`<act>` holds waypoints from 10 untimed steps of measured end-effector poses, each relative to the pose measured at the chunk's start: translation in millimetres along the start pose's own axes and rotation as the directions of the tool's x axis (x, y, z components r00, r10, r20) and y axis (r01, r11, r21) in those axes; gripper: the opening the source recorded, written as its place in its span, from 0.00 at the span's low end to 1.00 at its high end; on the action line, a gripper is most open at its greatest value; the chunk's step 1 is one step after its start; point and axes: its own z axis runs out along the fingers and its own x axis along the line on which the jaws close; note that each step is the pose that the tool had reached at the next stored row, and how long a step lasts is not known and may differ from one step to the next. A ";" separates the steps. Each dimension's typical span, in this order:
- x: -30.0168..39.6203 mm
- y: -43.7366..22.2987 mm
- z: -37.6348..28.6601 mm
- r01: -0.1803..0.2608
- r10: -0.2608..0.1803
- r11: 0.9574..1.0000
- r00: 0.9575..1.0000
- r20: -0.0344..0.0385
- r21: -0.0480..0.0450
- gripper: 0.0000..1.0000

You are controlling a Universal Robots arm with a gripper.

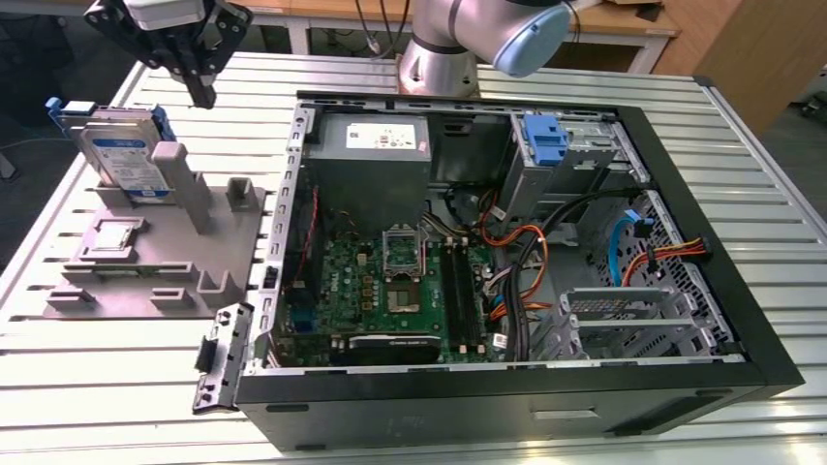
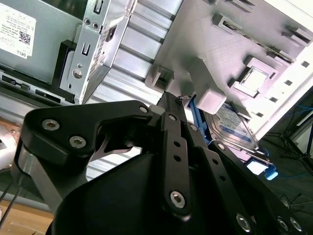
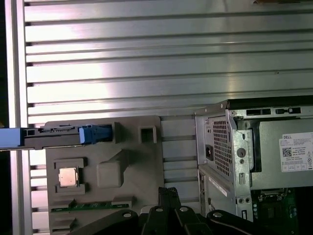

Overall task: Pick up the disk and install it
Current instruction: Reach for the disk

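Though its fingers are drawn together on nothing at all, the hand [image 1: 203, 95] hangs tip-down over the grey holder [image 1: 155, 257], toward the holder's case-side edge. In the second wrist view the fingertips [image 2: 168, 105] point at the holder's plate and touch nothing.

The disk [image 1: 123, 155] is at the holder's far end, standing on edge in a slot and leaning against an upright post. Its label faces outward and its blue frame shows at the top corners. I'd guess it is parked upright so that both broad faces are free for fingers to come down over it. Those fingers would first have to part, and the hand is off to one side of the disk rather than above it.

A small square chip lies in a pocket on the holder's flat part.

Just beside the holder, the open case [image 1: 517, 242] lies on its side on the slatted table [image 1: 762, 165] with its insides facing up. That probably lets a drive bay be reached from above. The pick-up has not begun.
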 end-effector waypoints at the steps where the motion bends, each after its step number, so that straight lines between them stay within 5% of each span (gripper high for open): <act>1: 0.5 0.7 0.1 0.000 0.000 1.000 1.000 0.000 0.000 0.10; 10: 13.5 10.8 1.5 0.000 0.000 1.000 1.000 -0.003 -0.001 0.10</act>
